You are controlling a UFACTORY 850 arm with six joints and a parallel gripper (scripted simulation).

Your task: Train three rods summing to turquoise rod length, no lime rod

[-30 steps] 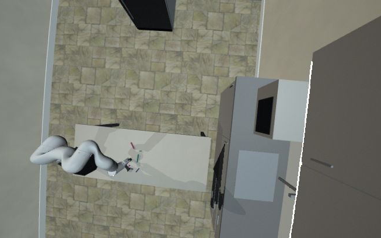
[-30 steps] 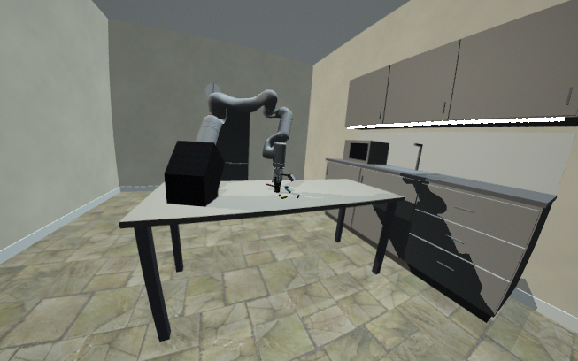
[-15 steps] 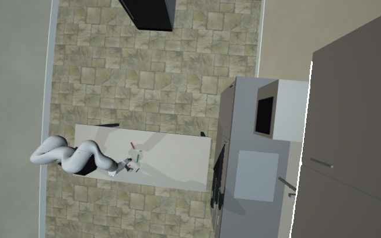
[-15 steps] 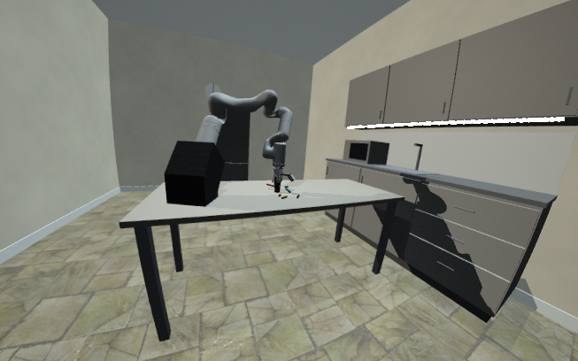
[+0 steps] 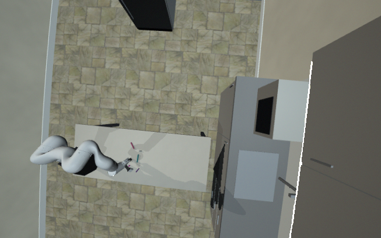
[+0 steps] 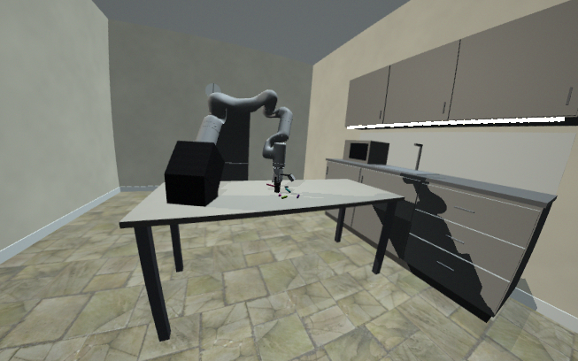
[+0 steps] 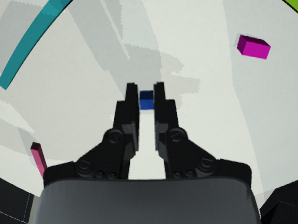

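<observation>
In the wrist view my gripper [image 7: 146,97] points down at the table, with a small blue rod [image 7: 147,100] between its fingertips. The fingers stand only slightly apart around the rod and no longer clamp it. In the top view the gripper [image 5: 129,164] is just left of the turquoise rod [image 5: 137,158]. In the exterior view the gripper [image 6: 277,189] stands low over the table.
A purple rod [image 5: 137,170] lies near the front of the rod group and a pink rod [image 5: 132,144] lies further back. A black box [image 6: 193,172] stands at the table's left end, at the arm's base. Kitchen counters [image 6: 438,197] run along the right wall.
</observation>
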